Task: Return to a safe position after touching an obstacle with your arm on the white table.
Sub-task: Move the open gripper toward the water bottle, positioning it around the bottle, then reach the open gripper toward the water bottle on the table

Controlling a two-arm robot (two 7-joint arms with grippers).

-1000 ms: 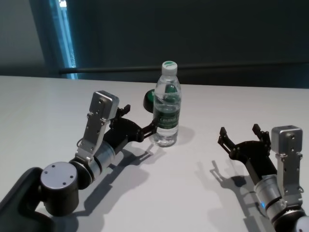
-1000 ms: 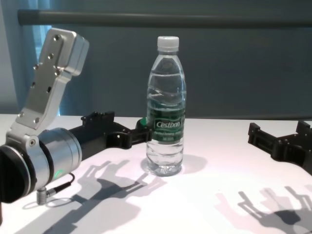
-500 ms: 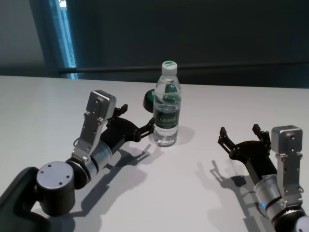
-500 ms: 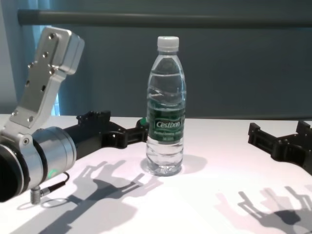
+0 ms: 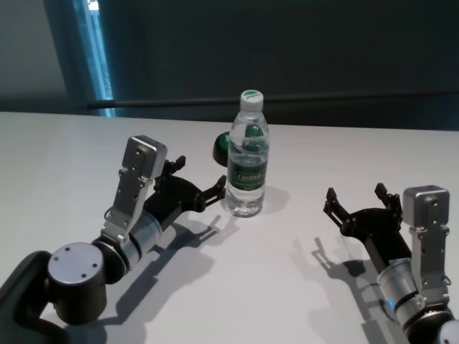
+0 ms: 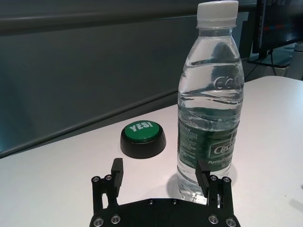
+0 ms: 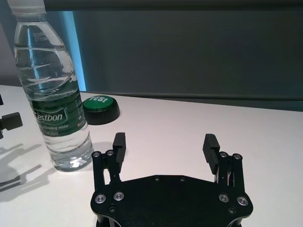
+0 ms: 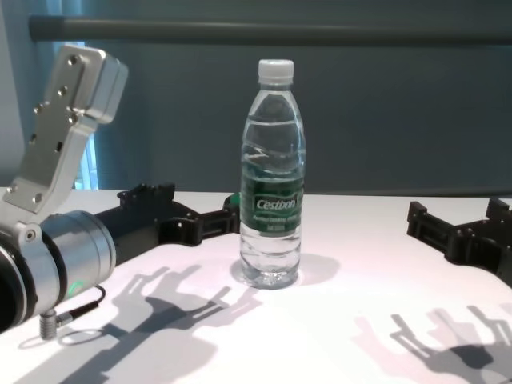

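On the white table:
bottle: upright at centre, beside a green button.
left gripper: fingers spread, holding nothing, tip just beside the bottle, so retreat looks unfinished.
right gripper: fingers spread, empty, parked well apart.

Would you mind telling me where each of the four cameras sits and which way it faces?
Head view: high up, looking down at the white table; both arms show, left hand beside the bottle, right hand apart.
Chest view: low, facing forward along the table; left forearm and right hand show.
Left wrist view: looks past its own open hand at the bottle and green button.
Right wrist view: looks over its own open hand across the table.
All four share the bottle.
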